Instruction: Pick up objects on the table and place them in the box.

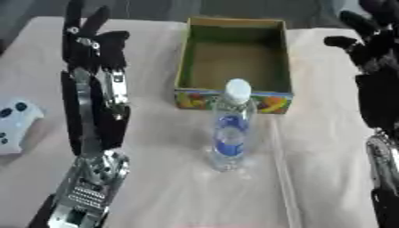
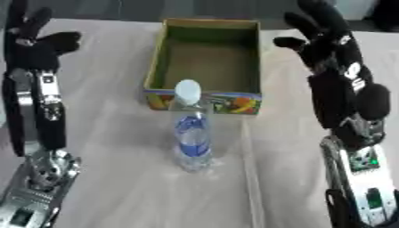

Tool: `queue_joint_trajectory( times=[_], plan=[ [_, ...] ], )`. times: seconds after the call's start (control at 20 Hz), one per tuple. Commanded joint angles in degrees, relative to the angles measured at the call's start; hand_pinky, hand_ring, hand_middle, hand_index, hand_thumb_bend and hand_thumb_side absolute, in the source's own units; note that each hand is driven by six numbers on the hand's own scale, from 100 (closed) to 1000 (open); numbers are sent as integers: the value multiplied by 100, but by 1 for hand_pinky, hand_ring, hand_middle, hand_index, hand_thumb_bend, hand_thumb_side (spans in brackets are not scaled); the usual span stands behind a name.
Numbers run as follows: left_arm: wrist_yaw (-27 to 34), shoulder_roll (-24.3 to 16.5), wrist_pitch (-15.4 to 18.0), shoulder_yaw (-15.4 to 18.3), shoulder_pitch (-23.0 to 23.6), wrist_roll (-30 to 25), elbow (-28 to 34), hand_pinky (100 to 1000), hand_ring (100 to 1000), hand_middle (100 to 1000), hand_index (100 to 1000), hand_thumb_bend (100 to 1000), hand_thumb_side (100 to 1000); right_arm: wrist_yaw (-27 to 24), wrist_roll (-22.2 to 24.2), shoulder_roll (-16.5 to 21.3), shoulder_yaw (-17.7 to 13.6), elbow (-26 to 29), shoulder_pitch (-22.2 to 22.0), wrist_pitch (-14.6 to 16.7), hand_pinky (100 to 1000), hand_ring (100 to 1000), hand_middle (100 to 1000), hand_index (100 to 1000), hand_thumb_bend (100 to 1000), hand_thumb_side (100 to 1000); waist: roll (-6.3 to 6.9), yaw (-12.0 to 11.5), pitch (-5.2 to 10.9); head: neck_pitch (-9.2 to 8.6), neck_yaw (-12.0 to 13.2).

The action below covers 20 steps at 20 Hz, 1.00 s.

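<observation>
A clear plastic water bottle [image 1: 231,127] with a blue label and white cap stands upright on the table, just in front of the box. The open cardboard box [image 1: 234,58] has green inner walls, a brown floor and a colourful front; nothing shows inside it. My left hand [image 1: 92,42] is raised at the left, fingers straight and pointing away, well apart from the bottle. My right hand [image 2: 327,42] is up at the right beside the box, fingers relaxed and spread, holding nothing.
A white game controller [image 1: 14,124] lies at the table's left edge. The table wears a pale cloth [image 1: 171,187] with a crease running down from the box's front right corner.
</observation>
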State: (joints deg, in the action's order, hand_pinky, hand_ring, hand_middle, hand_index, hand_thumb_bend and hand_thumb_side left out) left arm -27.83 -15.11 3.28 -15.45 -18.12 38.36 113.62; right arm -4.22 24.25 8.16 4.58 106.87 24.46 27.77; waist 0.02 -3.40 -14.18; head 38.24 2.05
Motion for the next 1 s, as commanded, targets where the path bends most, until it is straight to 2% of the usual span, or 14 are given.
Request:
queue_joint_trajectory(
  times=[0.05, 0.2, 0.25, 0.3, 0.35, 0.4, 0.45, 0.5, 0.55, 0.6, 0.65, 1.0],
  plan=[
    [17, -54, 8, -27, -42, -42, 98, 664, 690, 1000, 881, 100, 1000, -203, 333, 73, 132, 7, 125, -44, 844, 964, 987, 1000, 631, 1000, -11, -24, 120, 2, -18],
    [29, -65, 13, -40, -46, -67, 98, 664, 690, 1000, 881, 100, 1000, -356, 653, 64, 186, -25, 167, -103, 857, 975, 1000, 1000, 637, 1000, -24, -41, 135, 4, -19],
    [33, -71, 15, -43, -47, -74, 98, 665, 690, 1000, 882, 100, 1000, -377, 786, 64, 208, -30, 184, -113, 889, 997, 1000, 1000, 695, 1000, -30, -48, 141, 3, -22],
    [35, -76, 15, -44, -49, -82, 98, 665, 690, 1000, 882, 100, 1000, -377, 977, 62, 239, -34, 204, -116, 893, 1000, 1000, 1000, 705, 1000, -36, -54, 145, -1, -24],
    [35, -79, 15, -46, -50, -89, 98, 665, 690, 1000, 882, 100, 1000, -367, 1185, 62, 261, -40, 221, -116, 942, 1000, 1000, 1000, 834, 767, -41, -58, 149, -4, -25],
    [36, -80, 14, -48, -51, -97, 98, 665, 690, 1000, 882, 100, 1000, -307, 1480, 70, 291, -52, 246, -121, 932, 1000, 1000, 1000, 811, 832, -46, -64, 152, -9, -25],
    [37, -80, 14, -49, -51, -102, 98, 665, 689, 1000, 882, 100, 1000, -252, 1772, 71, 304, -71, 264, -132, 1000, 1000, 1000, 1000, 932, 578, -49, -67, 154, -10, -25],
    [37, -80, 13, -49, -49, -107, 98, 665, 689, 1000, 882, 100, 1000, -166, 2139, 76, 319, -101, 287, -160, 1000, 1000, 1000, 1000, 932, 578, -53, -71, 157, -11, -26],
    [37, -79, 12, -47, -48, -109, 98, 665, 689, 1000, 882, 101, 1000, -100, 2435, 78, 320, -132, 302, -192, 1000, 1000, 1000, 1000, 972, 440, -56, -74, 159, -10, -26],
    [37, -77, 12, -45, -47, -109, 98, 665, 689, 1000, 882, 101, 1000, -5, 2607, 89, 344, -165, 318, -231, 1000, 1000, 1000, 1000, 970, 452, -60, -80, 160, -10, -28],
    [37, -75, 12, -44, -46, -109, 98, 665, 689, 1000, 882, 101, 1000, 94, 2691, 96, 376, -189, 328, -262, 1000, 1000, 1000, 1000, 987, 364, -62, -85, 160, -11, -30],
    [37, -56, 3, -33, -26, -103, 98, 664, 687, 1000, 882, 101, 1000, 816, 2771, 92, 528, -338, 325, -399, 1000, 1000, 1000, 1000, 975, 353, -47, -103, 161, -7, -41]
  ],
)
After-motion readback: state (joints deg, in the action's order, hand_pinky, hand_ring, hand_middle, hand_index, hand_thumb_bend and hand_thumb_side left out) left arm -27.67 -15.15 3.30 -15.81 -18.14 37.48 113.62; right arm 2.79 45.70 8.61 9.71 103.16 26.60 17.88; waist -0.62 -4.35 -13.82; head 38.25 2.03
